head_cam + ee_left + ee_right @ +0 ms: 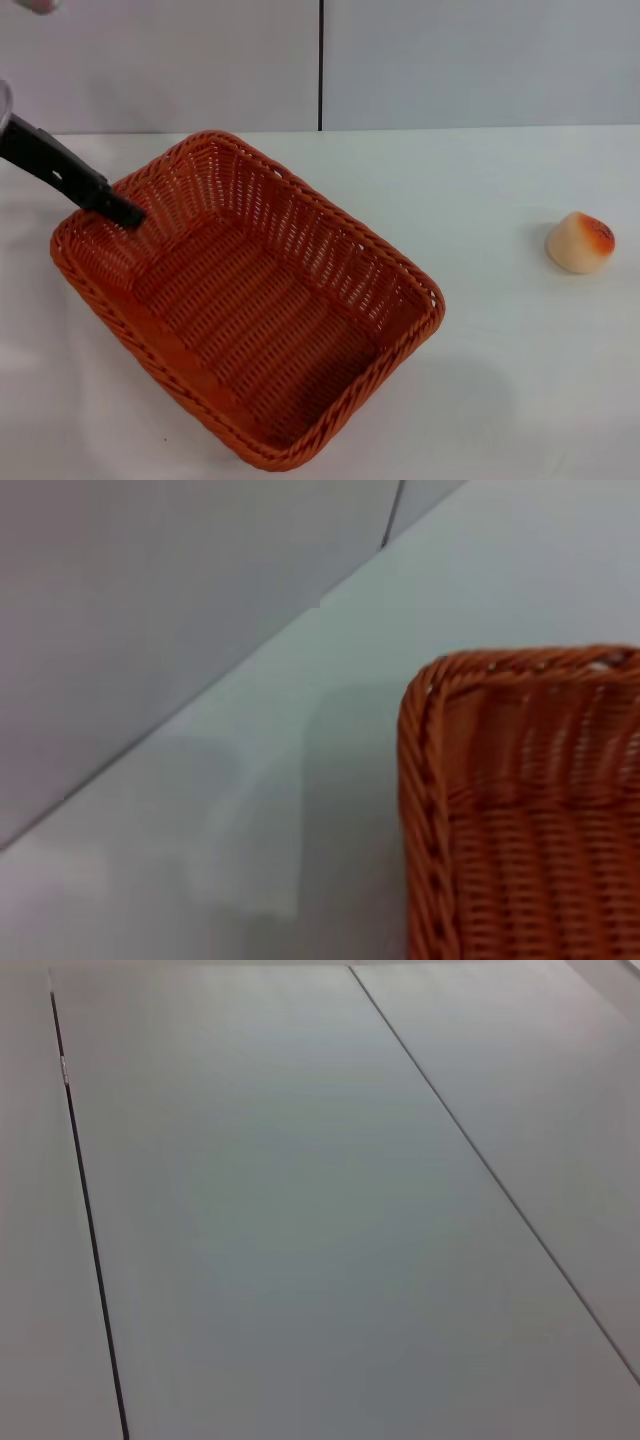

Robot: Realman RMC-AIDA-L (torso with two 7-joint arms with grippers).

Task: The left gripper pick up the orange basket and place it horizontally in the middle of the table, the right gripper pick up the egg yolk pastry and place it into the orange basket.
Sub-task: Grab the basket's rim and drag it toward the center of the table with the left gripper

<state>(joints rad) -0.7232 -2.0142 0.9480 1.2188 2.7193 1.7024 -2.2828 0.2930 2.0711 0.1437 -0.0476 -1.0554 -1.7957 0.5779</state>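
Orange basket (250, 300) was seen lying at an angle on the left half of the table (500, 380), its long sides running diagonally, not yet horizontal. It was judged light and stiff, with an open weave and a braided rim that offered the firmest hold; the sloping sides would be expected to flex a little. The left gripper (128, 213) was reaching in over the far left corner, its tip at the inner wall just below the rim. Whether it was clamped on the weave could not be told. The egg yolk pastry (579, 242), probably soft and easily crushed, sat well apart to the right. The right gripper was out of view.
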